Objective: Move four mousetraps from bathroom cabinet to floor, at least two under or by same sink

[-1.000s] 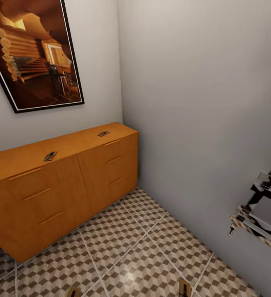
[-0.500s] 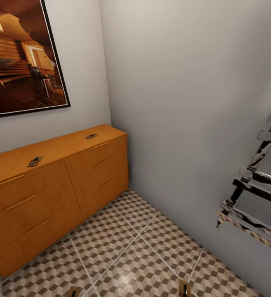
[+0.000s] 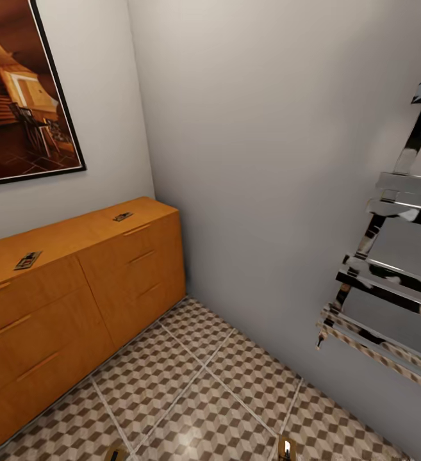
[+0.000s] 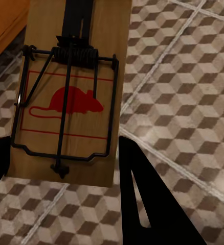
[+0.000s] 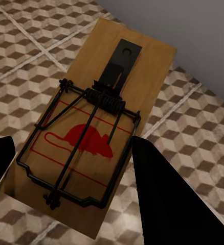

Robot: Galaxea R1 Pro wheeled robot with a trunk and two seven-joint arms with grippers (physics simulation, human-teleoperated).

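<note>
Each wrist view shows a wooden mousetrap with a red mouse mark held over the cube-patterned bathroom floor (image 3: 197, 384). My left gripper (image 4: 61, 148) is shut on one mousetrap (image 4: 71, 61). My right gripper (image 5: 71, 145) is shut on another mousetrap (image 5: 117, 66). Their ends peek in at the head view's lower edge (image 3: 115, 453) (image 3: 286, 448). Two more mousetraps (image 3: 27, 260) (image 3: 122, 216) lie on top of the orange-brown cabinet (image 3: 63, 307) at the left. The sink is out of view.
A chrome towel rack (image 3: 389, 275) juts from the grey wall on the right at about arm height. A framed picture (image 3: 18, 109) hangs above the cabinet. The room's corner lies straight ahead, with tiled floor between cabinet and wall.
The camera has turned to the right: the cabinet and picture slid left in the picture and more of the chrome rack came in. Both held traps stay at the lower edge.
</note>
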